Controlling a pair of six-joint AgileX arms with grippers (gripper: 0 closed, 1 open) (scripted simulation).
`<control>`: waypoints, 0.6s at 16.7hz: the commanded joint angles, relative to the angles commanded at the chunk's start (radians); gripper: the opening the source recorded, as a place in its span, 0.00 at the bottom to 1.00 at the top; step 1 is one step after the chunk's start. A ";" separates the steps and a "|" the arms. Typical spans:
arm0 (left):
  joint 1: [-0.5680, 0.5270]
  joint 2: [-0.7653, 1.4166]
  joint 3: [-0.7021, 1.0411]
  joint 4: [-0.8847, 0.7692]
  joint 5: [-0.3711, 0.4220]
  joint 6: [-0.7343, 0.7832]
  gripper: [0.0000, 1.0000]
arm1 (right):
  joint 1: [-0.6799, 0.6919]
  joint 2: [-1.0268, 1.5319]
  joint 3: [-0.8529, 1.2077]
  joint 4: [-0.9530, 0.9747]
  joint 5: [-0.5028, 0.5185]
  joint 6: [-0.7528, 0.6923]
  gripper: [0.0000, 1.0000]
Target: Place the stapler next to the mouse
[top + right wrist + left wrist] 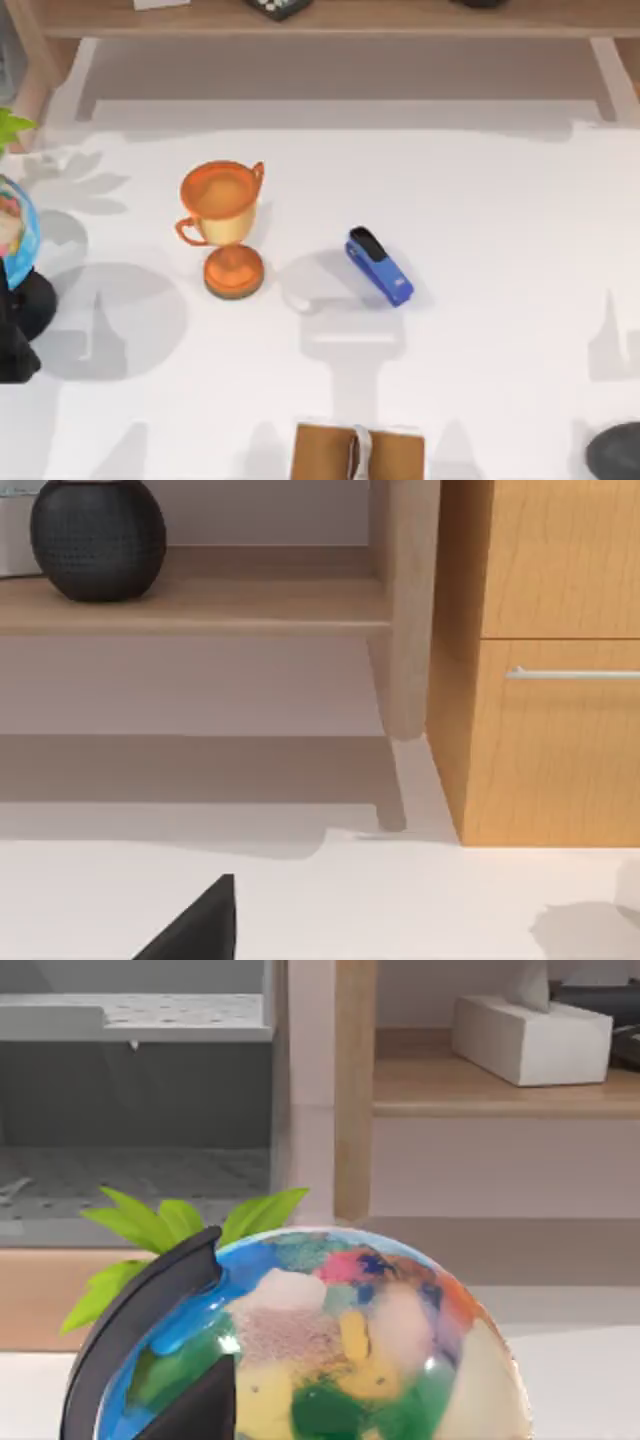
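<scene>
The blue stapler (379, 267) with its black top arm lies flat on the white table, a little right of the middle, angled towards the front right. The dark grey rounded mouse (616, 452) sits at the table's front right corner, cut off by the picture's edge and far from the stapler. A black piece of my left gripper (192, 1410) pokes in close in front of the globe (330, 1350). A black piece of my right gripper (198, 930) hangs above bare table facing the shelf. Neither gripper is near the stapler.
An orange trophy cup (225, 222) stands left of the stapler. The globe (14, 232) on its black base (22, 335) is at the left edge. A brown tissue box lies at the front middle. A wooden shelf (330, 22) and cabinet (540, 660) line the back.
</scene>
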 joint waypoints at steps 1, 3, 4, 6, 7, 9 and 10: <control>0.000 0.000 0.000 0.000 0.000 0.000 1.00 | 0.000 0.000 0.000 0.000 0.000 0.000 1.00; 0.000 0.000 0.000 0.000 0.000 0.000 1.00 | 0.005 0.010 0.009 -0.005 -0.002 -0.002 1.00; 0.000 0.000 0.000 0.000 0.000 0.000 1.00 | 0.016 0.029 0.027 -0.016 -0.007 -0.005 1.00; 0.000 0.000 0.000 0.000 0.000 0.000 1.00 | 0.048 0.099 0.091 -0.054 -0.019 -0.015 1.00; 0.000 0.000 0.000 0.000 0.000 0.000 1.00 | 0.069 0.149 0.135 -0.080 -0.026 -0.021 1.00; 0.000 0.000 0.000 0.000 0.000 0.000 1.00 | 0.119 0.285 0.244 -0.152 -0.040 -0.035 1.00; 0.000 0.000 0.000 0.000 0.000 0.000 1.00 | 0.147 0.367 0.307 -0.196 -0.046 -0.043 1.00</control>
